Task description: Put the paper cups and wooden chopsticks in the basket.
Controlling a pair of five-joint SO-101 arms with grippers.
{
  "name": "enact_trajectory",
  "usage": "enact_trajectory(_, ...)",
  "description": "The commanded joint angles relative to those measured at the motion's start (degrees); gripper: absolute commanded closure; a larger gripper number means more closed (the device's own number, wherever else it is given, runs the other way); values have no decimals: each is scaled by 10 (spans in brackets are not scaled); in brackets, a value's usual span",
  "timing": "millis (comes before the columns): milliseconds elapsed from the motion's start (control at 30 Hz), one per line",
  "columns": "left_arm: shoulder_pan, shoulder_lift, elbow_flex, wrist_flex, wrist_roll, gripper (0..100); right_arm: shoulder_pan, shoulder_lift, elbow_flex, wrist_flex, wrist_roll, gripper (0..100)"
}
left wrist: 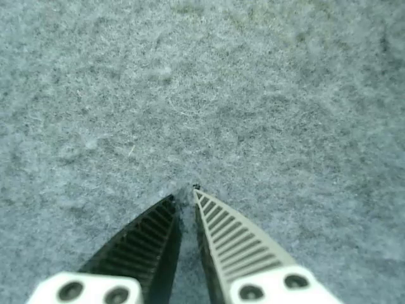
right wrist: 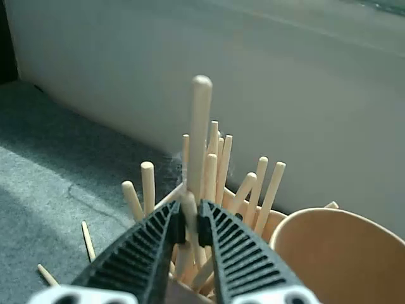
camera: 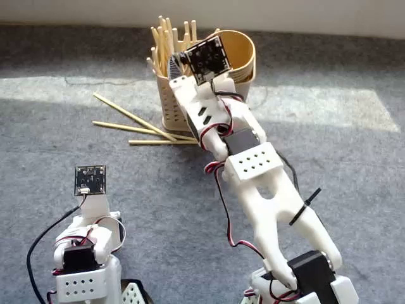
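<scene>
Pinching one pale wooden chopstick [right wrist: 201,126] upright at the cream perforated basket [camera: 168,107], right gripper [right wrist: 192,218] clamps its lower shaft; likely light, stiff, slick; left gripper [left wrist: 188,193] closed, empty, over grey felt [left wrist: 253,95].

Right arm [camera: 253,171]: stretched far forward, right gripper [right wrist: 188,218] pinched onto one upright chopstick [right wrist: 200,126]. Left arm [camera: 85,253]: folded back by its base, left gripper [left wrist: 185,195] pointing downward, jaws closed together.

left arm [camera: 85,272] and right arm [camera: 262,183]: white plastic shells, black servos [camera: 313,269]. red and black cables [camera: 223,209] run along both.
</scene>
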Motion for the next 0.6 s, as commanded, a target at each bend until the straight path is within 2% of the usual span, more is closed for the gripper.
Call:
enact_trajectory(0,-3,-5,11,2,-3,993,-6,31,-34,6,6,993)
enact_trajectory(167,-3,-5,11,2,-3,993,-4,80,-69,6,6,989)
enact_trajectory(467,-3,-5,11,2,-3,993,-4,41,-70,7,6,988)
enact_trajectory(567,-3,-5,11,2,-3,993,-4,20,-69,7,6,937)
